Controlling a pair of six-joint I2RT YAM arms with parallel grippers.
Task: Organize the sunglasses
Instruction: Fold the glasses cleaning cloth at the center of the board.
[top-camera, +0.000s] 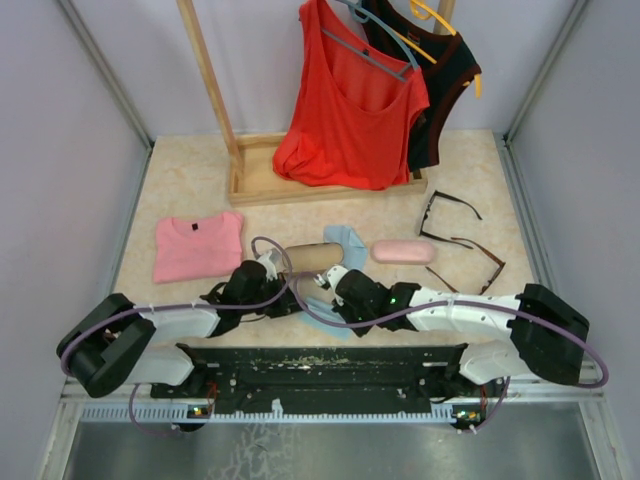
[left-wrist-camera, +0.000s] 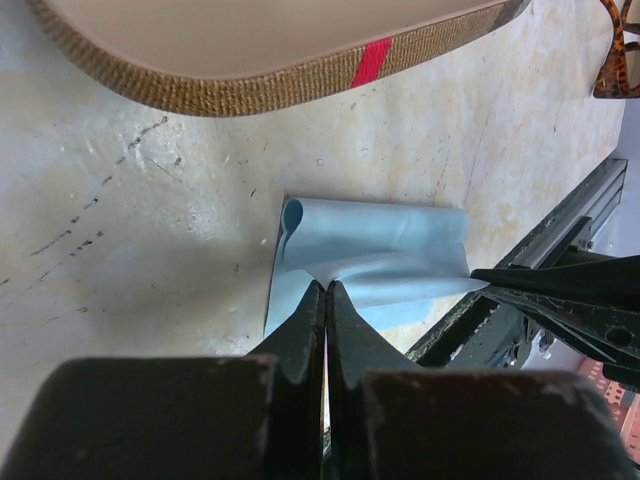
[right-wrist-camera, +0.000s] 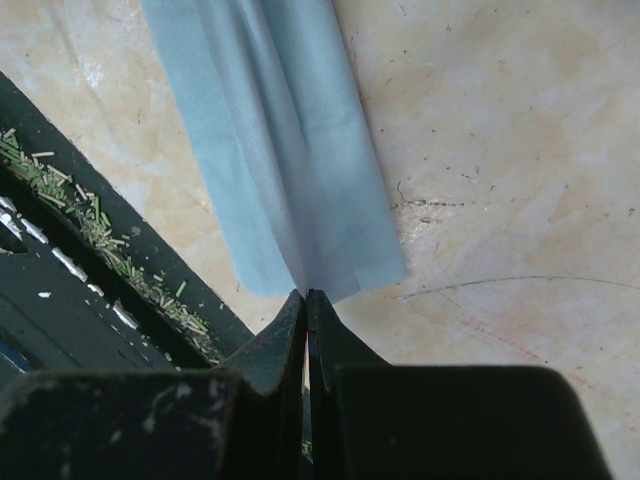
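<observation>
Left claw (left-wrist-camera: 325, 288) is pressed together, pinching a raised fold of the blue cloth (left-wrist-camera: 380, 245). Right claw (right-wrist-camera: 305, 296) is also pressed together on the same cloth's edge. Neither is on eyewear.

Landmark = pink case (top-camera: 403, 251):
- black-framed sunglasses (top-camera: 431, 215): beyond it and a bit right, arms unfolded, lying loose on the bench (top-camera: 190, 190)
- reddish-brown sunglasses (top-camera: 492, 272): right of it, slightly nearer the arms, also unfolded
- plaid case (top-camera: 310, 256): left of it, with another blue cloth between the two cases
- both claws: left of it and nearer, over the two ends of the held cloth

Progress, my read: early. Neither pair is folded or put in a case, and the pink case looks shut. The cloth handling looks like prep, folding it or getting it out of the way. Left to do: release the cloth, fold each pair, put them away.

Clutter: folded pink shirt (top-camera: 198, 247) far left of the case, wooden rack (top-camera: 255, 185) with a red top (top-camera: 350, 110) beyond it. None of it blocks the glasses. Main obstacle is that both claws are tied up on the cloth and the arms are crowded together there. The right arm has the shorter reach to both pairs.
</observation>
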